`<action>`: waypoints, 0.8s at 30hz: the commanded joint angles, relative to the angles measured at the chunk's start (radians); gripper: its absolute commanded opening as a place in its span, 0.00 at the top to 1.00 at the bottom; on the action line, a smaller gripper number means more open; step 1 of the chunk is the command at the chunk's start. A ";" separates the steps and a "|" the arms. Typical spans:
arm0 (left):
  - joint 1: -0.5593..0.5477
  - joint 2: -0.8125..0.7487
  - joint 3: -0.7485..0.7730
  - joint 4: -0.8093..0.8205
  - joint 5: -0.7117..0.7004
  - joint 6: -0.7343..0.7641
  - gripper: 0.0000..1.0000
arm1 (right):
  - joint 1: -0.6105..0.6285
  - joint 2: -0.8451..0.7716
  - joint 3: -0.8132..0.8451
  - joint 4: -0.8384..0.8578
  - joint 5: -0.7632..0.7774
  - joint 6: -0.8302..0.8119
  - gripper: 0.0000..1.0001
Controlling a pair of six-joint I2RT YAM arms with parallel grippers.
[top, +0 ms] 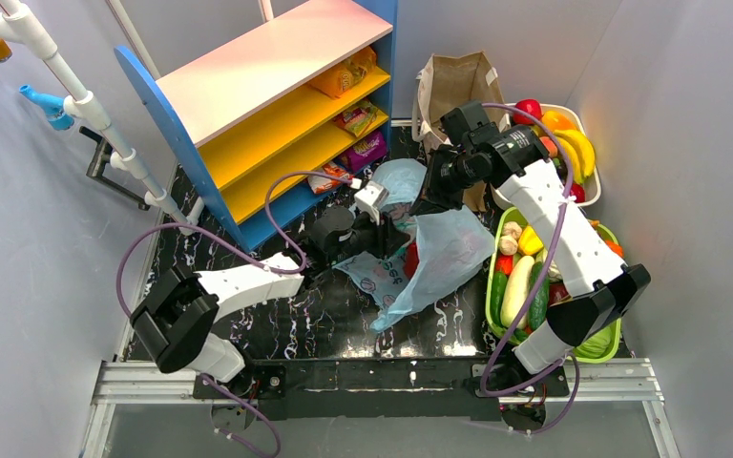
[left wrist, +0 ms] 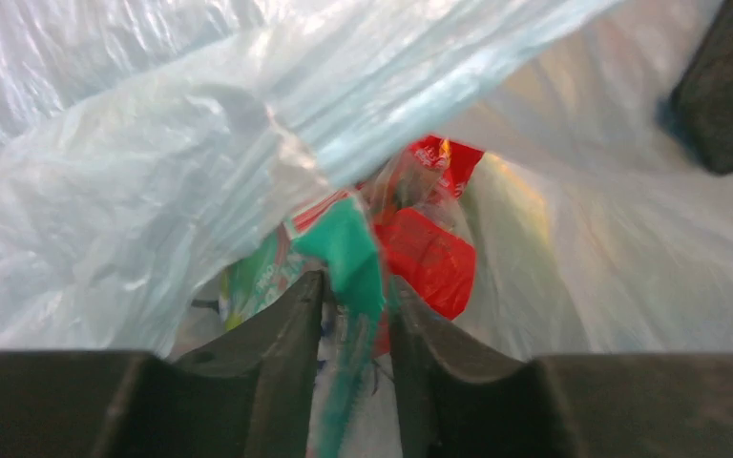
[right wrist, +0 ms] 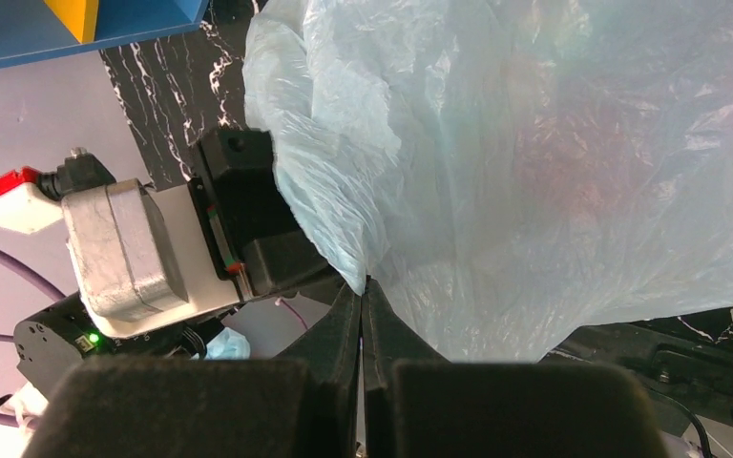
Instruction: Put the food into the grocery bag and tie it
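The light-blue grocery bag (top: 453, 250) lies crumpled on the black marbled table, its mouth facing left. My left gripper (left wrist: 355, 286) reaches into that mouth (top: 396, 240). Its jaws stand slightly apart, and the edge of a teal-and-white packet (left wrist: 344, 243) hangs loose and blurred in the gap. Deeper inside the bag (left wrist: 134, 191) lie red packets (left wrist: 429, 260). My right gripper (right wrist: 363, 286) is shut on the bag's upper rim (right wrist: 344, 239) and holds it up, just above the left wrist (top: 429, 196).
A blue-and-yellow shelf (top: 277, 105) with more snack packets stands at the back left. Behind the bag stands a brown paper bag (top: 453, 81). A white fruit basket (top: 587, 186) and a green vegetable basket (top: 601, 343) crowd the right side. White pipes (top: 95, 114) cross the left.
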 commanded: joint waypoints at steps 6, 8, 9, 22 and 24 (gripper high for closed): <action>-0.013 -0.122 0.056 -0.079 -0.039 0.051 0.02 | -0.032 -0.028 -0.018 0.011 -0.017 -0.030 0.99; -0.014 -0.170 0.061 -0.145 -0.043 0.065 0.02 | -0.040 -0.030 -0.025 0.014 -0.019 -0.030 0.99; -0.014 -0.197 0.063 -0.174 -0.047 0.068 0.02 | -0.043 -0.029 -0.026 0.015 -0.021 -0.031 0.99; -0.012 -0.538 0.110 -0.690 -0.342 0.123 0.02 | -0.049 -0.028 -0.066 0.041 -0.042 -0.026 0.99; -0.013 -0.585 0.071 -0.728 -0.373 0.105 0.02 | -0.049 -0.028 -0.070 0.047 -0.048 -0.023 0.99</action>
